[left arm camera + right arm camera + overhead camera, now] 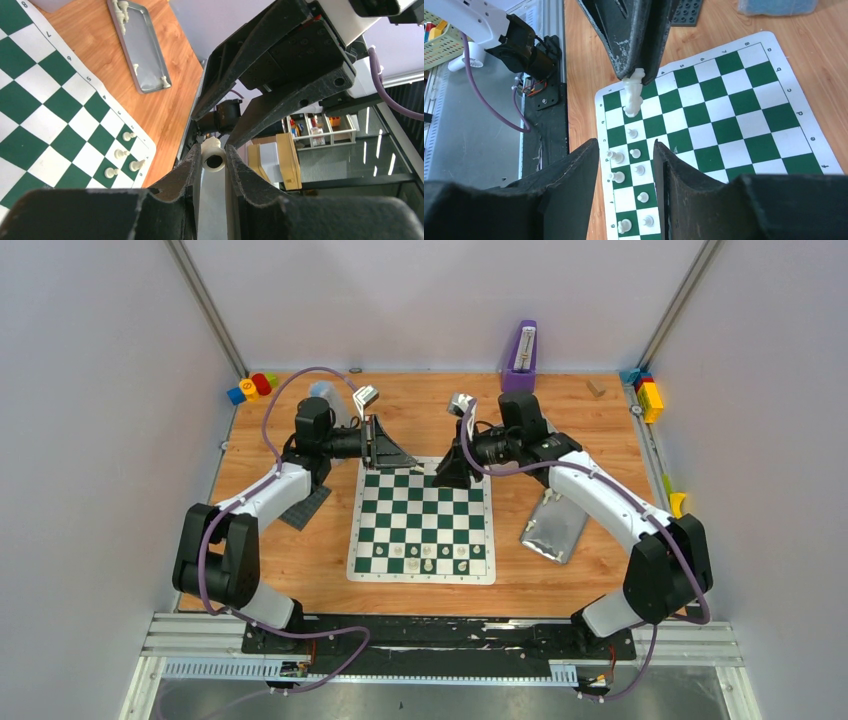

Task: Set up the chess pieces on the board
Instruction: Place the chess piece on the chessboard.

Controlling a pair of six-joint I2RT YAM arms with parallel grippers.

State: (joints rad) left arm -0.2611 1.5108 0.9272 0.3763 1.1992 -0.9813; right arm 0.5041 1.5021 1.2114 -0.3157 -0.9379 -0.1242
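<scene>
Chess piece [633, 96] | pinched in left pincer [214, 152] | possibly knight, shape blurred

Wood table [300, 570]. Far ctr: purple stand [521, 355], upright at back edge. Far-left corner: blocks [252, 387] in a cluster, blue, yellow, red, green. Just right of them: clear tub [325, 392], mostly hidden. Far-right corner: more blocks [647, 395], yellow, red, blue, along the rail. Small wood block [596, 388] near them, to the left. Right side, mid-depth: shallow silver tray with chess pieces in it, lying flat. Left side: dark grey plate [305, 507], flat on the wood. Right edge: yellow bit [678, 503], too small to ID.
</scene>
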